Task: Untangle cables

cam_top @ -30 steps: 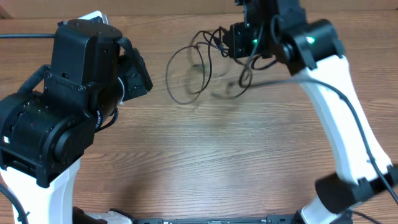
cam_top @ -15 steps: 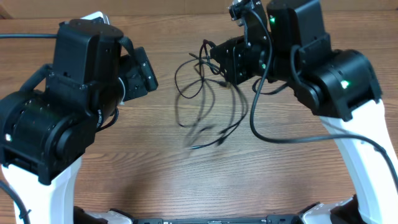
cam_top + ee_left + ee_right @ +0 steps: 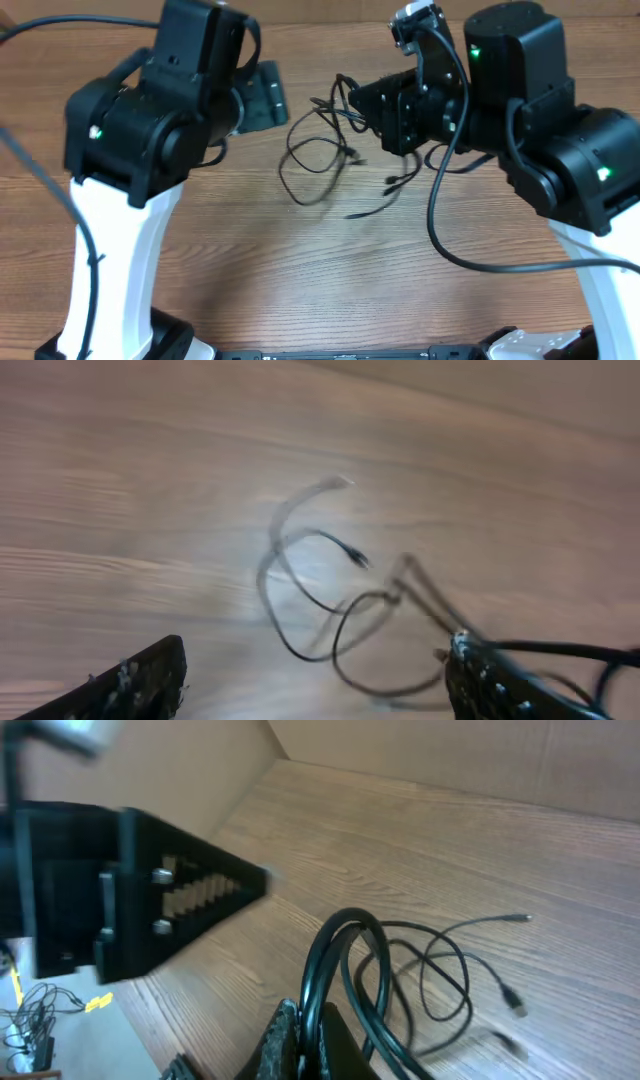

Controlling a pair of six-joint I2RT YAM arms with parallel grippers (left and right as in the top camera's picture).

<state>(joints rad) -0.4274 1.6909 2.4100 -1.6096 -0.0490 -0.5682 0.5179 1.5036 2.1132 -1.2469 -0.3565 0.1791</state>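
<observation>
**Entry: two end effectors, cable bundle, wooden worktop**

1. Right end effector [image 3: 303, 1025]: fingers pinched together at the bottom edge of the right wrist view, clamped on several black loops of the cables [image 3: 345, 945]. In the overhead view it sits at upper centre [image 3: 372, 100], its arm filling the right side of the frame.

2. Left end effector [image 3: 315, 650]: jaws spread wide, one finger in each lower corner of the left wrist view, nothing gripped between them. A strand reaches close to the right-hand finger; contact cannot be told. In the overhead view it lies at upper left of centre [image 3: 262, 95], just left of the bundle.

3. The cables [image 3: 322, 150]: thin black cords with small plug ends, located upper centre of the overhead frame, between the two end effectors. One end of the bundle is held at item 1; loose loops and plug ends spread down-left from there. In the left wrist view [image 3: 340, 622], blurred loops occupy centre and lower right.

4. Worktop [image 3: 300, 270]: wood grain, light brown, beneath the hanging strands.
</observation>
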